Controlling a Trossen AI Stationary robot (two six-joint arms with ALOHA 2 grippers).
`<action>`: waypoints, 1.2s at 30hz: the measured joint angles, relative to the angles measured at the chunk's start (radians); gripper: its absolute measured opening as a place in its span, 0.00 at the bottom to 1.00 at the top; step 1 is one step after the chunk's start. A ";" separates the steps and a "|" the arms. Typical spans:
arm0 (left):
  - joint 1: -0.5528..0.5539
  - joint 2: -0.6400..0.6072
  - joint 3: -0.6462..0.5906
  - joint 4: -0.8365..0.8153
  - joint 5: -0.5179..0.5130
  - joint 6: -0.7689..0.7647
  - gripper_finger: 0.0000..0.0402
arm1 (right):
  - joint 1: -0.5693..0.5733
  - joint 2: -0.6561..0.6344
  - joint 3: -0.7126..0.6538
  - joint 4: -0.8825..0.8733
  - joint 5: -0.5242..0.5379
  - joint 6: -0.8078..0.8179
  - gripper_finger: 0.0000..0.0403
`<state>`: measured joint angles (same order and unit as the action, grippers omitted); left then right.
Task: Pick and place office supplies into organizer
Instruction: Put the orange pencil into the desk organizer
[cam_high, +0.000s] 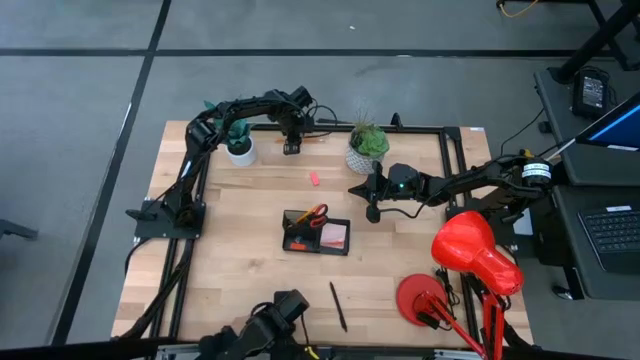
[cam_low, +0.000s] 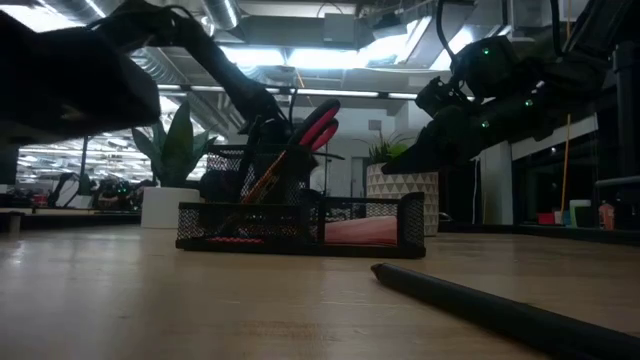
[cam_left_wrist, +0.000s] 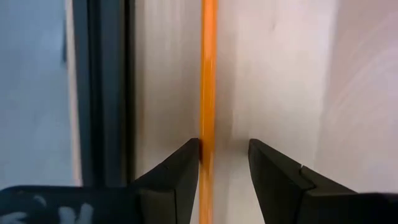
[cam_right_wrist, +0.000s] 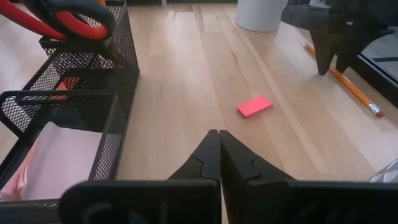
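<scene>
The black mesh organizer (cam_high: 300, 245) stands mid-table, with red-handled scissors (cam_high: 315, 213) upright in one compartment and the pink sticky-note block (cam_high: 335, 236) lying in another. An orange pencil (cam_left_wrist: 208, 74) lies flat near the table's far edge. My left gripper (cam_left_wrist: 224, 155) is open and points down, with its fingers on either side of the pencil. A pink eraser (cam_right_wrist: 255, 106) lies on the wood between the organizer and the far edge. My right gripper (cam_right_wrist: 219, 146) is shut, hovering right of the organizer and facing the eraser. A dark pen (cam_high: 338, 305) lies near the near edge. My left gripper comes from above with its fingers across the pencil's shaft (cam_left_wrist: 208, 134), which lies flat on the table. One finger (cam_left_wrist: 186, 168) stands right against the shaft, and I cannot tell whether it touches. The other finger is clearly apart from it.
Two potted plants in white pots (cam_high: 240, 150) (cam_high: 362, 155) stand near the far edge, either side of my left gripper. A red desk lamp (cam_high: 475, 250) sits at the right near corner. The black frame rail (cam_left_wrist: 106, 93) runs beside the pencil. Bare wood lies left of the organizer.
</scene>
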<state>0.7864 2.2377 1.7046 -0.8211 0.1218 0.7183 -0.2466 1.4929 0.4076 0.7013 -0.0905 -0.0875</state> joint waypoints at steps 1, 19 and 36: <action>0.003 0.001 0.000 0.006 0.034 0.006 0.33 | 0.000 0.000 0.000 0.000 0.000 0.000 0.00; -0.005 0.050 0.006 -0.015 -0.023 -0.077 0.29 | 0.000 0.000 0.000 -0.001 0.000 0.003 0.00; -0.008 0.049 0.005 -0.021 -0.036 -0.043 0.06 | 0.000 0.000 0.000 -0.003 0.001 0.004 0.00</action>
<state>0.7788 2.2868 1.7092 -0.8425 0.0857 0.6750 -0.2466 1.4929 0.4076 0.6978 -0.0898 -0.0834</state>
